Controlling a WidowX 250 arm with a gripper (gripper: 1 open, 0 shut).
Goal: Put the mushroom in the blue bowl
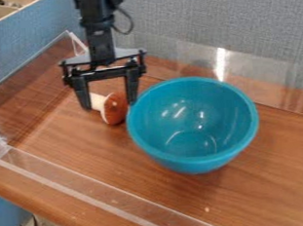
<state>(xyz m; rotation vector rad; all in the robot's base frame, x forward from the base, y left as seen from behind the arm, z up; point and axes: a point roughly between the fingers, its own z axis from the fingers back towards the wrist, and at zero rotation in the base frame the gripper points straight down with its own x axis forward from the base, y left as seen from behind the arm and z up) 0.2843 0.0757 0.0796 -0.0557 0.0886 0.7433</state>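
Note:
The mushroom (112, 106) lies on its side on the wooden table, reddish-brown cap toward the bowl, cream stem pointing left and partly hidden by a finger. My gripper (108, 92) points straight down right over it, open wide, one finger on each side of the mushroom; I cannot tell whether the fingers touch it. The blue bowl (191, 123) stands just right of the mushroom, upright and empty, its rim close to the right finger.
The wooden table (65, 141) is fenced by low clear plastic walls (21, 80) at the left, front and back. A blue panel stands behind, and a cardboard box (11, 12) sits at the upper left.

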